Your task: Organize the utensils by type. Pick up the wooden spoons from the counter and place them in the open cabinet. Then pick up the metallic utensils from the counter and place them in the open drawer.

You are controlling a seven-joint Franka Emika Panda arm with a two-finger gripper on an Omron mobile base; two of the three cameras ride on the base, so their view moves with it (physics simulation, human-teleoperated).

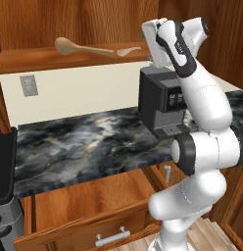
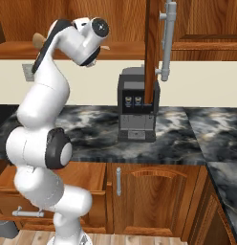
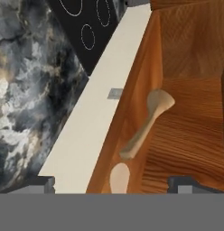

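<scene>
Small wooden spoon (image 3: 119, 177) lies just ahead of the wide, empty jaws on the cabinet shelf (image 3: 186, 135), large wooden spoon (image 3: 147, 119) just beyond; marbled bench (image 1: 84, 142) below, drawer (image 1: 89, 201) open.

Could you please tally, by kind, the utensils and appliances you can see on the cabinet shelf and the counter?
Wooden spoons on the cabinet shelf: 2, a large one and a small one
Coffee machines on the counter: 1
Total: 3
</scene>
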